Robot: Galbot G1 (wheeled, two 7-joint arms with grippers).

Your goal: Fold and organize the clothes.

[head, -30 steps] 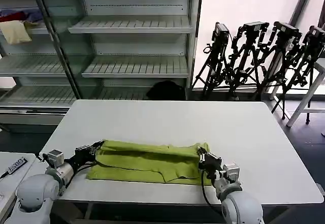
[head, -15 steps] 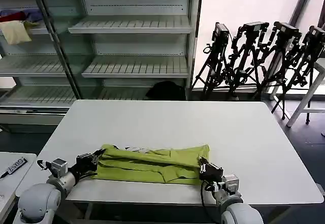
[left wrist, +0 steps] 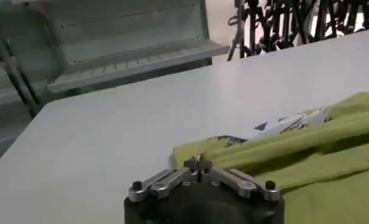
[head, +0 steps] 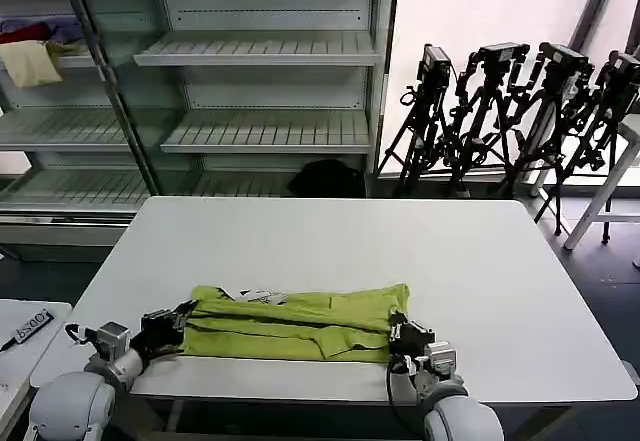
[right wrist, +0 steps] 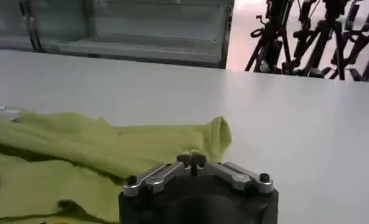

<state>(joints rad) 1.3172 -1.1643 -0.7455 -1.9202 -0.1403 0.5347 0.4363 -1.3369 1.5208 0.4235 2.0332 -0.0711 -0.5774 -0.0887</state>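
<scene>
Gripping the lime T-shirt [head: 300,321] at both ends, we are holding it low over the near edge of the white table [head: 400,241]. Our left gripper [head: 178,319] is pinching the shirt's left end, its fingers pressed together on the cloth. Our right gripper [head: 396,334] is pinching the right end the same way, fingertips closed on the fabric. The shirt is lying as a long folded band between the two grippers, with a bit of white print [head: 250,295] showing along its far edge. We are seeing the shelving unit [head: 260,91] behind the table holding a cream cloth [head: 30,61] and a red cloth [head: 28,32] on an upper left shelf.
</scene>
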